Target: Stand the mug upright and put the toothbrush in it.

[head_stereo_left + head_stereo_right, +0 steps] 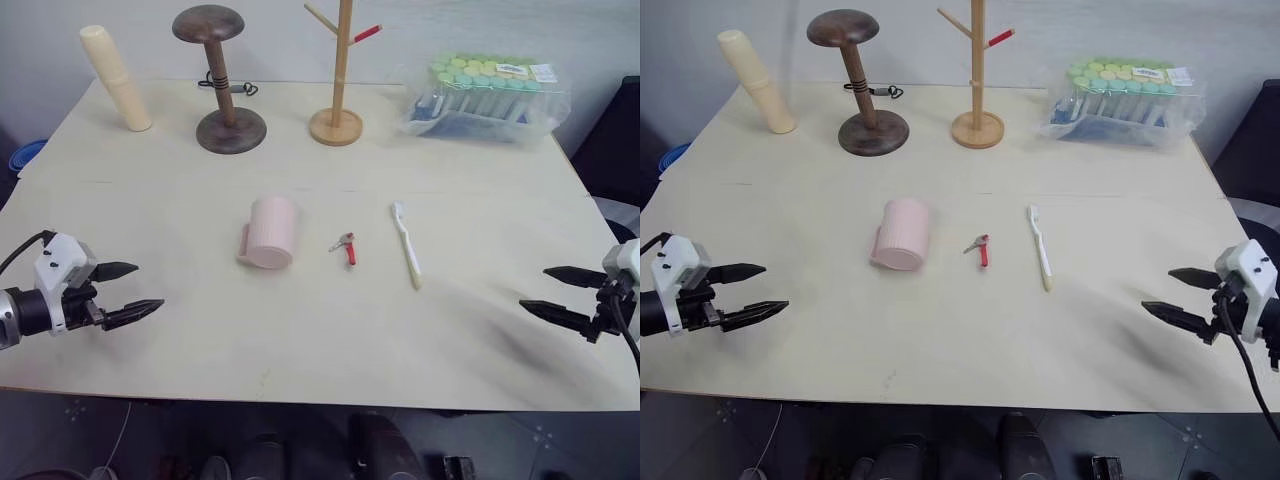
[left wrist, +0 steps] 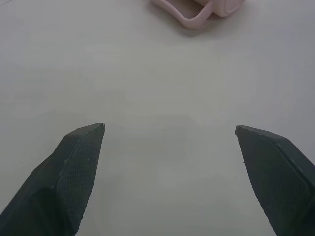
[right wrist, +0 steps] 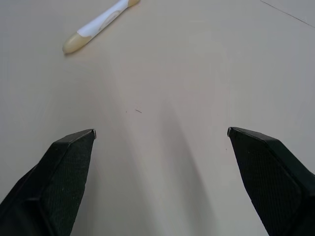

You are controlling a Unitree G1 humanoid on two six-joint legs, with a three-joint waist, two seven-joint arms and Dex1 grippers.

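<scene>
The mug [image 1: 270, 232] is small, pale pink and ribbed along its body. It lies on its side near the middle of the counter [image 1: 300, 340], with its small handle on the robot's left, low against the surface. One round end faces the near edge; whether that end is the mouth or the base cannot be told. The toothbrush [image 1: 407, 243] is slim, white along most of its length and cream-yellow at the handle tip. It lies flat to the mug's right, well apart from it, its white bristle head pointing toward the far edge and its handle tip toward the near edge.
</scene>
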